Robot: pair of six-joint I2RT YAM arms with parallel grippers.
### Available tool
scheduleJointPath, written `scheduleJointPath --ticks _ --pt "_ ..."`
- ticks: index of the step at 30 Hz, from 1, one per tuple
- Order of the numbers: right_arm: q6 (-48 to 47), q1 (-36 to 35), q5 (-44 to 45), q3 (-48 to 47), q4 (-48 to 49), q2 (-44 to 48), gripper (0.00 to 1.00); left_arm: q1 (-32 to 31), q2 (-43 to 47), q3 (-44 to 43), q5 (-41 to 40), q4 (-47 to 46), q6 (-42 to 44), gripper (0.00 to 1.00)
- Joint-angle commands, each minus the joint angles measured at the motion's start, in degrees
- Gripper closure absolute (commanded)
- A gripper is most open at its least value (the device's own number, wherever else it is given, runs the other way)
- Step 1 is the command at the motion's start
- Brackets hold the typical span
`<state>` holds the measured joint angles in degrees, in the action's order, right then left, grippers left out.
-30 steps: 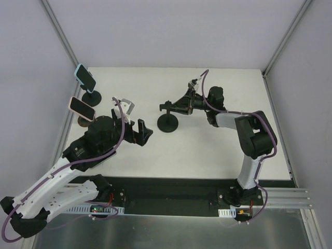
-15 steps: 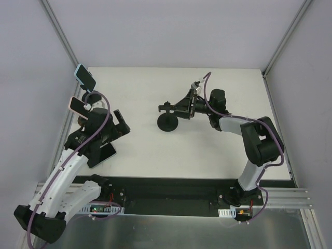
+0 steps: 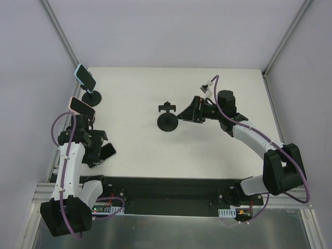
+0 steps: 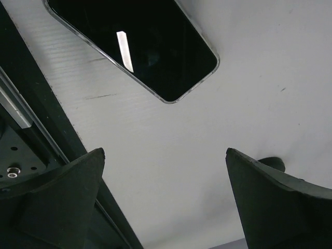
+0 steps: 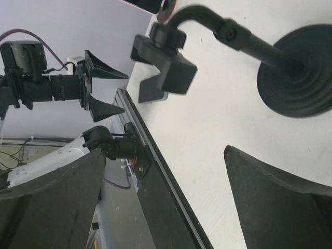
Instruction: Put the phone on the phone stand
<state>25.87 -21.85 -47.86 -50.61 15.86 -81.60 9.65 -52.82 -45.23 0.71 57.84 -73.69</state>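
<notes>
Found phone [image 4: 140, 46] lying flat on white table [image 3: 207, 150], screen up, nr front-left corner, well apart from empty phone stand [image 3: 167, 120] at centre. Saw L gripper [image 4: 163, 153] close by phone, fingers spread wide, gripping nothing. Saw R gripper [image 5: 165, 153] just beside stand, likewise spread, not touching it, facing cradle [image 5: 166, 65]. Noted blue-cased phone [image 3: 84, 77] and pink-cased phone [image 3: 82, 107] on separate stands along left edge.

On the white table [image 3: 155, 150], a blue-cased phone [image 3: 85, 77] sits on a black stand [image 3: 93, 97] at ten o'clock; a pink-cased phone [image 3: 82, 108] near nine.
</notes>
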Motion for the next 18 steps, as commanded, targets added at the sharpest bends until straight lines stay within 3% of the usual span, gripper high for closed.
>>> scheduleJointPath --ticks 1,4,9,18 --pt "-5.74 0.22 0.92 3.14 -4.78 5.04 0.0 1.25 -1.05 -1.08 -4.71 1.3 -5.16 0.01" --pt "-6.18 0.4 0.57 4.64 -4.7 6.71 0.0 2.21 -4.21 -2.75 -8.35 4.81 -5.14 0.01" --pt "-6.8 0.4 -0.04 6.4 -4.35 7.69 0.0 7.31 -6.16 4.53 4.46 1.49 -10.4 0.01" --pt "-5.56 -0.04 -1.8 7.72 -1.44 9.88 0.0 10.65 -6.16 10.6 4.83 -5.89 -19.64 0.01"
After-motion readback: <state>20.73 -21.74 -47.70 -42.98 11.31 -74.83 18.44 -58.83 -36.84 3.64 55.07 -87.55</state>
